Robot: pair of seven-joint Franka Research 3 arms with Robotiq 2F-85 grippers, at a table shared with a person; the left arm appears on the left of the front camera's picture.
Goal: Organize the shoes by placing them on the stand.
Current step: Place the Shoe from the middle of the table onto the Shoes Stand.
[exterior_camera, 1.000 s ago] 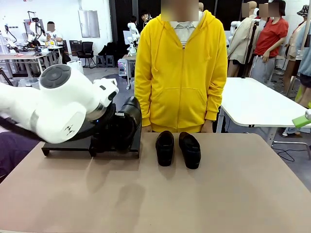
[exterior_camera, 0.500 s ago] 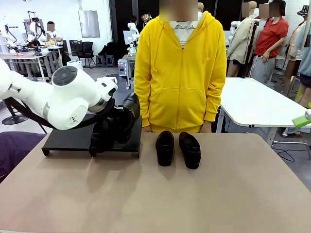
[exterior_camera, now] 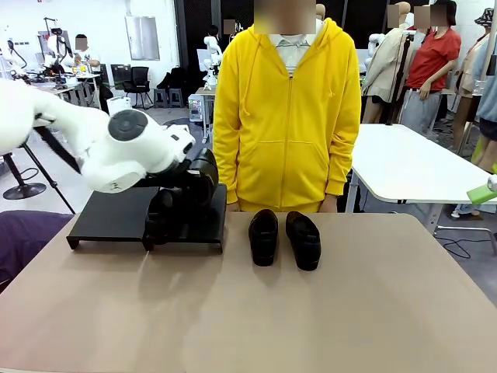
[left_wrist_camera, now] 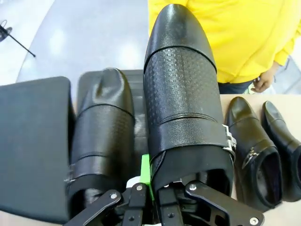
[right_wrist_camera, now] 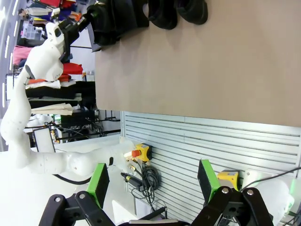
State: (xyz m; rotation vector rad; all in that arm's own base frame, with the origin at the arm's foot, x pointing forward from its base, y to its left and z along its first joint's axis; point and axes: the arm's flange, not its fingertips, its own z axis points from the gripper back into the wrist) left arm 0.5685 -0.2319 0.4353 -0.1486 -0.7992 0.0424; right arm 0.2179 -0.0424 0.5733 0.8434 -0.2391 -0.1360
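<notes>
Left jaws pinch dress shoe (left_wrist_camera: 181, 84) collar over stand (left_wrist_camera: 33, 136)

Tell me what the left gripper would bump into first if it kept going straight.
The left gripper grips the black shiny pointed leather shoe; pushing on, that shoe probably meets the low matte-black sloped stand beneath, though depth is unclear.

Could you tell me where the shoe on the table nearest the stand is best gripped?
Probably the collar rim at its heel, from above: the shoe stands on its sole with the opening up and the heel toward the robot, so one jaw can slip inside.
</notes>
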